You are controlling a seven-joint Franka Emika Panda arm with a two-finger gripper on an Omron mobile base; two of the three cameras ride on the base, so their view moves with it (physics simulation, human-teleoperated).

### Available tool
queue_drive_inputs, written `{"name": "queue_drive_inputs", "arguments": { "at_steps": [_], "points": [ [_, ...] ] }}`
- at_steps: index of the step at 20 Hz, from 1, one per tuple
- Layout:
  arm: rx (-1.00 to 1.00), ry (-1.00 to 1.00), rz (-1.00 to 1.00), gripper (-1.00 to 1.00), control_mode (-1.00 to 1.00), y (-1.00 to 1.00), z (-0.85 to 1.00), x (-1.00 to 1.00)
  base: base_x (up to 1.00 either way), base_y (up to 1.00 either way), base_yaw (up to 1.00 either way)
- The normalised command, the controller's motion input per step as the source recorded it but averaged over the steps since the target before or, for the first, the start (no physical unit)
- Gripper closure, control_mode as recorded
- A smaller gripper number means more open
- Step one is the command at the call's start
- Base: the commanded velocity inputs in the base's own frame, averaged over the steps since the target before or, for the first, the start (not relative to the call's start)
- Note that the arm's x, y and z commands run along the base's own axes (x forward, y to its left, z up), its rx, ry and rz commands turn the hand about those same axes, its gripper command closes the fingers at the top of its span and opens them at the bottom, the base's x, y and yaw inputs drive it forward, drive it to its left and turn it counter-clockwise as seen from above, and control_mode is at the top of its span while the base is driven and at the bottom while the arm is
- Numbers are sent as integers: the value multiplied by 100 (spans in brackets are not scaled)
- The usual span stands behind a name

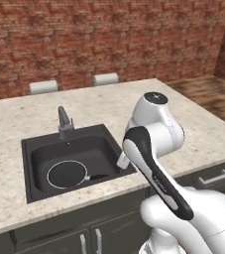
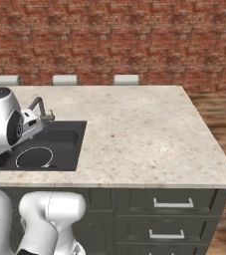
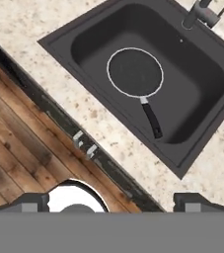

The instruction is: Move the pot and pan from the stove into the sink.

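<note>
Seen from the hand view, looking steeply down: dark grey sink filling the upper right of the frame, set in speckled beige countertop. Inside the basin, near its middle, the pan, lying flat on the floor, black inside with a thin pale rim. Long black stick handle running from the round body toward the lower right of the frame, ending near the basin wall. Faucet at the top right corner.

Gripper low in the frame, fingertips spread as wide as they go, one at lower left, the other at lower right, holding nothing. Pan well apart from the fingers, up-frame and slightly right of them, in the basin rather than under the hand.

In the left base view, pan at the lower left of the sink, handle pointing right toward the white arm. In the right base view, pan rim clear of the arm.

Pan step apparently done. Pot and stove somewhere outside these frames, so direction to the pot cannot be told from here; probably a drive or a wide swing away from the sink needed first.
</note>
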Motion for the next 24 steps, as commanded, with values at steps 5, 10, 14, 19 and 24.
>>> {"name": "queue_drive_inputs", "arguments": {
  "at_steps": [5, 10, 14, 19, 24],
  "points": [
    [0, 0, 0, -100, 100, 0, 0, 0, -99, -21, 3],
    [0, 0, 0, -100, 100, 0, 0, 0, -93, -28, 0],
    [0, 0, 0, -100, 100, 0, 0, 0, -53, -18, -28],
    [0, 0, 0, -100, 100, 0, 0, 0, -4, 0, -49],
    [0, 0, 0, -100, 100, 0, 0, 0, 0, 0, -50]
  ]
}}
